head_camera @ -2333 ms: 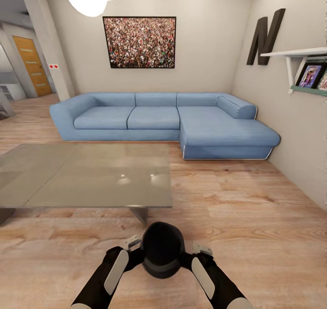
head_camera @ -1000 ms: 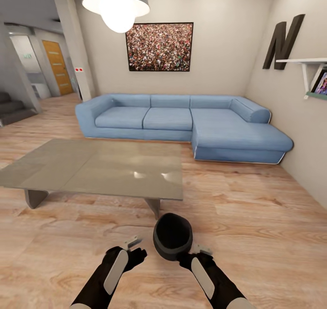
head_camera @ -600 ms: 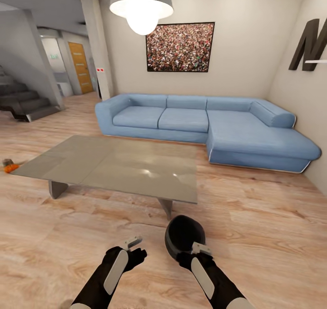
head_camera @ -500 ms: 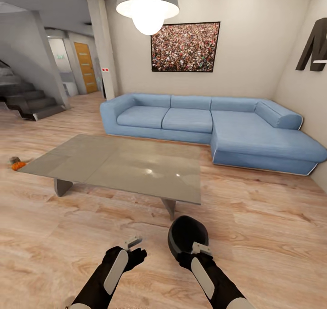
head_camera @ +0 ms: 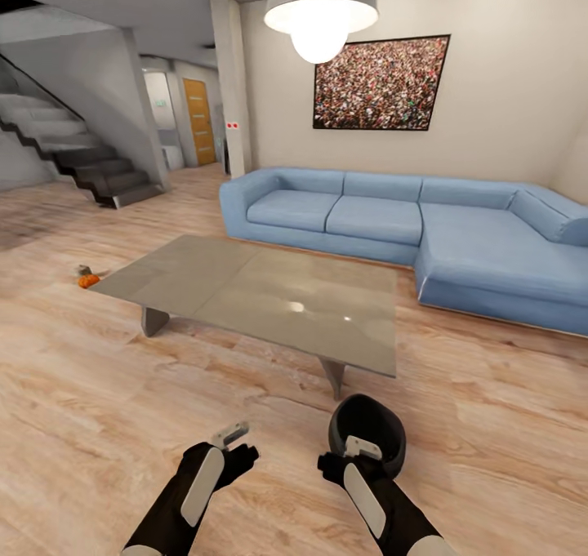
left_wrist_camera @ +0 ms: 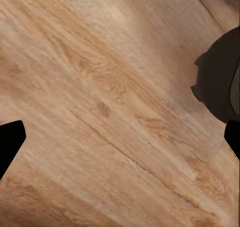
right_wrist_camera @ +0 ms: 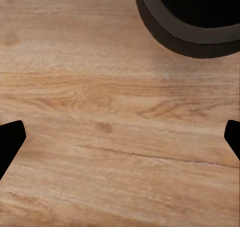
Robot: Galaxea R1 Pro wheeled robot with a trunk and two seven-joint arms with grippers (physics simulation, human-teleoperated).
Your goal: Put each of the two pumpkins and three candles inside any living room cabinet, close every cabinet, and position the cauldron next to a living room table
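The matt black cauldron (head_camera: 369, 433) sits on the wood floor just in front of the near right corner of the grey glass table (head_camera: 261, 291). My right gripper (head_camera: 359, 445) is right at its near rim, open, and its wrist view has the cauldron's rim (right_wrist_camera: 192, 34) ahead of the fingers, not between them. My left gripper (head_camera: 232, 435) hangs open over bare floor, with the cauldron (left_wrist_camera: 220, 79) off to its side. A small orange pumpkin (head_camera: 88, 280) lies on the floor by the table's near left corner, with a small grey candle (head_camera: 82, 270) touching it.
A blue corner sofa (head_camera: 408, 229) stands behind the table along the back wall. A dark staircase (head_camera: 90, 164) rises at the left, with a pillar (head_camera: 233, 91) and an orange door (head_camera: 198, 122) beyond. A pendant lamp (head_camera: 320, 9) hangs over the table.
The whole view has swung left, bringing the stairs, pumpkin and candle into sight. Both grippers held the cauldron between them; the left came away first, and now it rests on the floor.
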